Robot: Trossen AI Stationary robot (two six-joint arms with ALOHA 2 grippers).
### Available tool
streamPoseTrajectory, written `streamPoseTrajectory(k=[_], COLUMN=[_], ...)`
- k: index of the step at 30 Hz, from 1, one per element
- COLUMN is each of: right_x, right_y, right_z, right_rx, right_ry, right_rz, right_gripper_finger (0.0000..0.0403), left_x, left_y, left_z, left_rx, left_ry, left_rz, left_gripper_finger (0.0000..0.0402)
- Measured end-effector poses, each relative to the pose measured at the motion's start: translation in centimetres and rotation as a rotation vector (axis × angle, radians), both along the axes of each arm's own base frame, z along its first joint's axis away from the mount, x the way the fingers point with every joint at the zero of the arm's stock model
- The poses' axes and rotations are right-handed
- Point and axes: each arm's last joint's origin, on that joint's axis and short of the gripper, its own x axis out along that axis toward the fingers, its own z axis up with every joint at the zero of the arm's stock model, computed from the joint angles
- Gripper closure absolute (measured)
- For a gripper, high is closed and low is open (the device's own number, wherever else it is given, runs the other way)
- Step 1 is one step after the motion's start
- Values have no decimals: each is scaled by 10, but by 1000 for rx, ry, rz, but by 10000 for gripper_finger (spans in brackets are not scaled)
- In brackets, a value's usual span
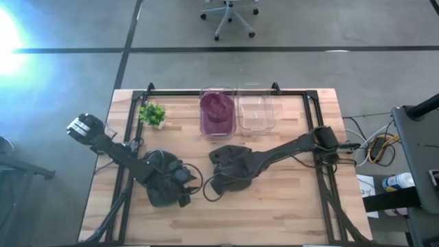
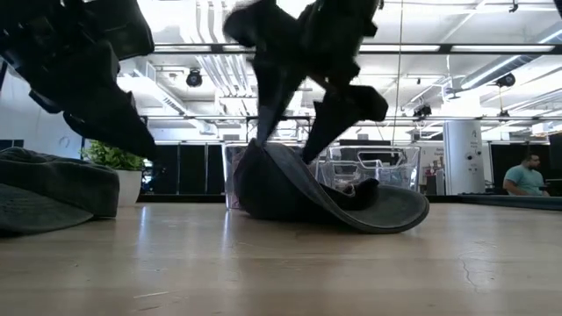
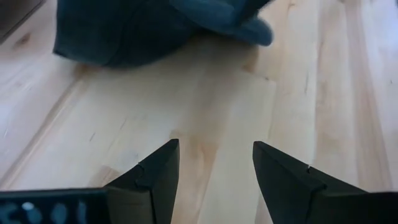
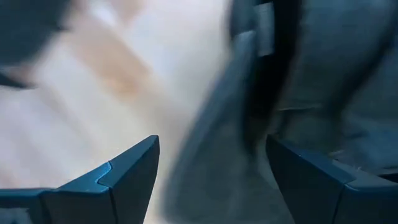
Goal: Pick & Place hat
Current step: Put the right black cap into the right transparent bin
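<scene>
Fingers: on the right gripper point(image 4: 211, 180) we see two dark fingers point(image 4: 118, 180) spread wide, a dark hat point(image 2: 329, 197) lying in the gap between them; whether they touch its cloth we cannot tell. On the left gripper point(image 3: 214, 180) we see the fingers point(image 3: 155, 174) parted as well, with only bare wood between them and nothing held. Right arm point(image 1: 288, 149): we note it reaching in from the right edge of the table point(image 1: 274, 206) and slanting down toward the middle, its gripper low over the hat. Hat: in the low view it rests on the tabletop, one side tipped up and the brim flat on the wood, just in front of the bins. Left arm point(image 1: 113, 147): we note it stretched from the left edge toward the centre, its gripper down close to the table. Second dark cap point(image 2: 53, 189): lies on the wood near the left gripper. Along the far edge we list a small green plant point(image 1: 152, 114), a clear bin holding something purple point(image 1: 217, 111), and another clear bin point(image 1: 256, 110) beside it. A person point(image 2: 527, 175) shows in the room beyond.
</scene>
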Motion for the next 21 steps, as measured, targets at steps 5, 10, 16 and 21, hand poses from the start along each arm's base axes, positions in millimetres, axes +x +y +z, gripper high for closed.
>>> streamPoseTrajectory(k=[5, 10, 16, 21], right_x=[5, 14, 17, 16], right_y=[-3, -3, -6, -6], right_z=[-2, -9, -27, -32], right_rx=[-113, -151, -127, -129], right_ry=[137, 178, 229, 243], right_rz=[-41, -27, -45, -49], right_gripper_finger=[113, 113, 143, 202], left_x=[-3, -4, -4, -4], left_y=[1, 0, 0, 0], left_z=[-4, -4, -4, -4], left_rx=[-16, -16, -8, -5], left_ry=[12, 12, 14, 13], left_rz=[17, 14, 13, 13], left_gripper_finger=[205, 205, 205, 205])
